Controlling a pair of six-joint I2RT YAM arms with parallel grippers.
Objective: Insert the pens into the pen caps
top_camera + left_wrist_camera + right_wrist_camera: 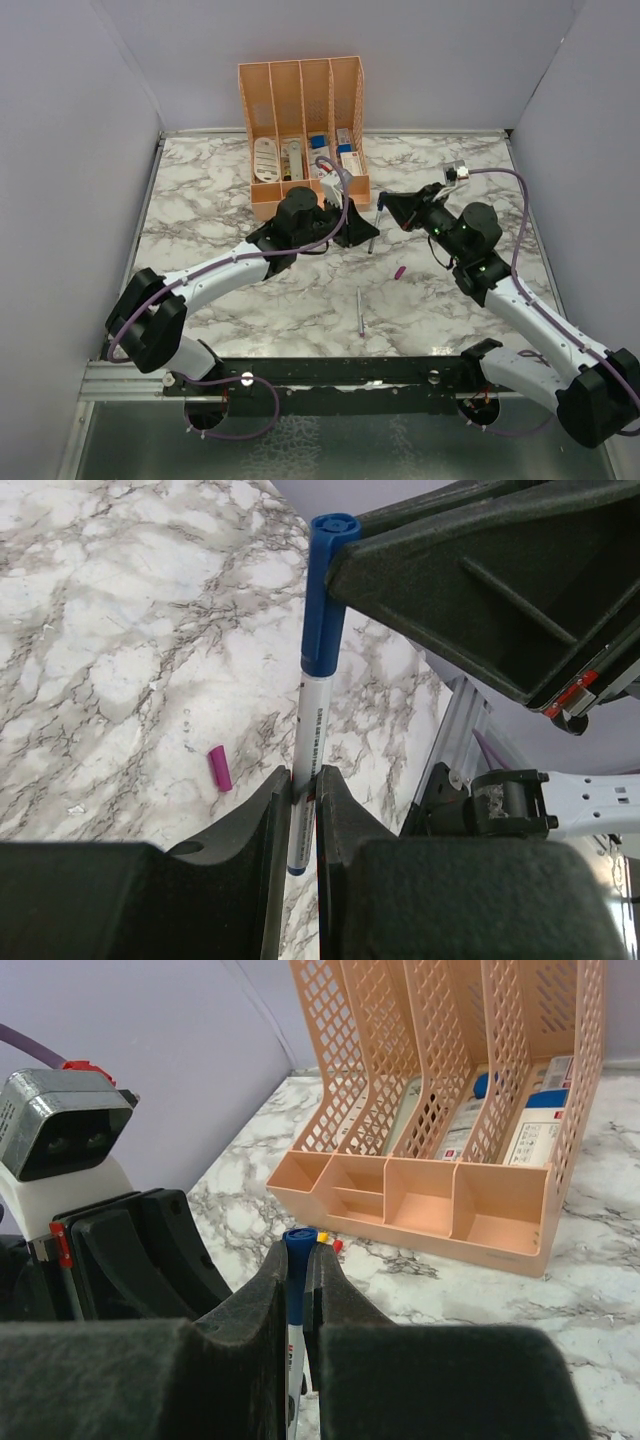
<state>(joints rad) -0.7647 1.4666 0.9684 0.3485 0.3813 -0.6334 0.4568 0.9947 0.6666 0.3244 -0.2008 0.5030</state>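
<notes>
L gripper [303,782] snug on pen [309,725], R gripper [298,1260] prob. on cap [295,1239]

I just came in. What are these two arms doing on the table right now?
Two robot arms are capping marker pens. The left arm holds a grey-white pen by its barrel in shut jaws, and the right arm pinches in its jaws the blue cap sitting on that pen's end. A magenta cap and another pen lie loose on the marble table; a peach organizer stands at the back.
</notes>
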